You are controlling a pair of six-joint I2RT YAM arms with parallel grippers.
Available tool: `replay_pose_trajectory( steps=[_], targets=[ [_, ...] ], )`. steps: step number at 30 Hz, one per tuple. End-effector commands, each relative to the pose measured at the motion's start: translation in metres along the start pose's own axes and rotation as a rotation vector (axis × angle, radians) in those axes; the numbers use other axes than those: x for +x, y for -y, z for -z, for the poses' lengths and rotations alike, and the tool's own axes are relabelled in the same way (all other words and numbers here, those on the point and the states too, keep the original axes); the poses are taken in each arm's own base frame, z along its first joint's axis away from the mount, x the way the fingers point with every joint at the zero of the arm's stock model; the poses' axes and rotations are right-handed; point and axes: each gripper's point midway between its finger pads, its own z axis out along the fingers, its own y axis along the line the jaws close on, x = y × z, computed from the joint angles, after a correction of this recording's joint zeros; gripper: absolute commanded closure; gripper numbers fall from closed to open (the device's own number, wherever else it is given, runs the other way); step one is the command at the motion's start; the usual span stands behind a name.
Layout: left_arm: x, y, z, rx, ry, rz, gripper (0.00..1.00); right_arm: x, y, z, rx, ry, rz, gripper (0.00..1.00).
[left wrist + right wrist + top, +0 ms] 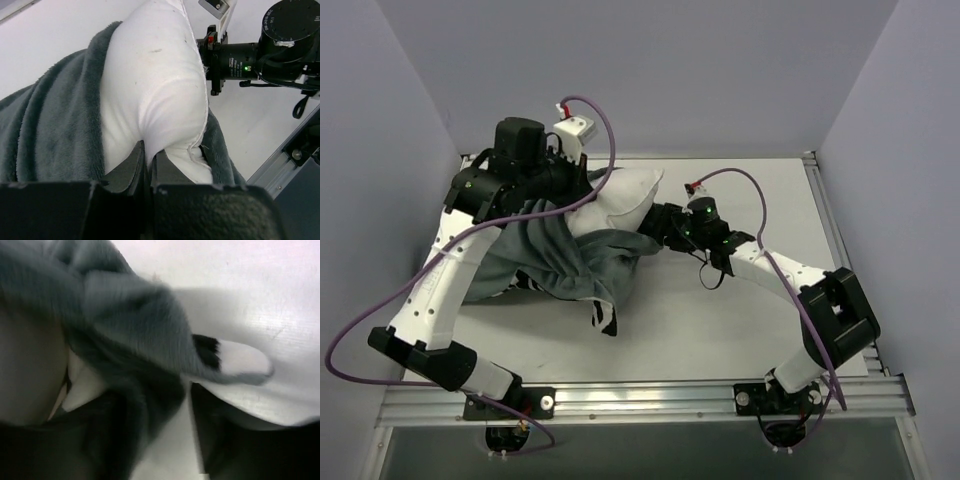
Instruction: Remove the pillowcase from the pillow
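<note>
You are in the middle of the pulling-off step. The pillow (625,195) is held up above the tabletop (720,320), left of centre, and its far end is out of the cover. The pillowcase (560,255) hangs around the near part of it, with the grey reverse outside. Small zebra pieces show at the near tip and further left along the near edge.

Your left tool (149,152) is closed on a fold of the white pillow. In the left wrist view the fingers (131,167) pinch the fabric tightly. Your right tool (658,228) is at the right edge of the bundle. Its wrist view is blurred and grey cloth runs between the fingers, so I cannot tell if it clamps or only surrounds it.

I think the next move needs a sure grip on the cloth with the right tool. Then the two arms pull apart, the pillow away from you and the cover toward you.

The tabletop is white and smooth, so the bundle may slide. Plain lilac walls (670,70) close three sides. A metal rail (650,395) runs along the near edge.
</note>
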Motion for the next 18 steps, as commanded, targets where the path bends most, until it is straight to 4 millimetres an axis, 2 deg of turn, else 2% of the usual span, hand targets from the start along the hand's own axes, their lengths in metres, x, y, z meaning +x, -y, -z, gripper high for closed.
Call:
replay_pose_trajectory(
  steps=[1,2,3,4,5,7,8,9,11,13,14,15,18],
  targets=[
    [-0.039,-0.012,-0.012,-0.113,0.165,-0.015,0.98,-0.020,0.010,0.022,0.142,0.047,0.059,0.31],
    [-0.036,-0.013,-0.019,-0.118,0.156,-0.013,0.98,-0.038,0.002,0.040,0.149,0.098,0.079,0.13],
    [-0.032,-0.014,-0.030,-0.118,0.134,-0.015,0.98,-0.049,0.003,0.051,0.178,0.124,0.121,0.08],
    [-0.029,-0.011,-0.036,-0.124,0.118,-0.039,0.98,-0.058,0.009,0.067,0.231,0.131,0.140,0.05],
    [-0.028,-0.010,-0.041,-0.128,0.106,-0.050,0.98,-0.071,0.002,0.085,0.226,0.172,0.158,0.03],
    [-0.022,-0.011,-0.056,-0.151,0.069,-0.075,0.98,-0.080,-0.007,0.106,0.215,0.179,0.216,0.03],
    [-0.020,-0.007,-0.063,-0.145,0.057,-0.083,0.98,-0.082,-0.019,0.117,0.176,0.189,0.232,0.03],
    [-0.020,-0.007,-0.067,-0.149,0.053,-0.084,0.98,-0.081,-0.027,0.123,0.158,0.186,0.244,0.03],
    [-0.025,-0.005,-0.070,-0.153,0.066,-0.084,0.98,-0.070,-0.060,0.134,0.051,0.181,0.276,0.03],
    [-0.028,-0.006,-0.077,-0.155,0.066,-0.076,0.98,-0.062,-0.084,0.137,-0.033,0.190,0.274,0.03],
    [-0.031,-0.006,-0.080,-0.155,0.071,-0.074,0.98,-0.047,-0.096,0.136,-0.081,0.168,0.282,0.03],
    [-0.033,-0.005,-0.081,-0.153,0.073,-0.067,0.98,-0.043,-0.111,0.135,-0.143,0.175,0.283,0.02],
    [-0.036,-0.006,-0.083,-0.157,0.079,-0.054,0.98,-0.014,-0.134,0.116,-0.243,0.108,0.305,0.00]
  ],
)
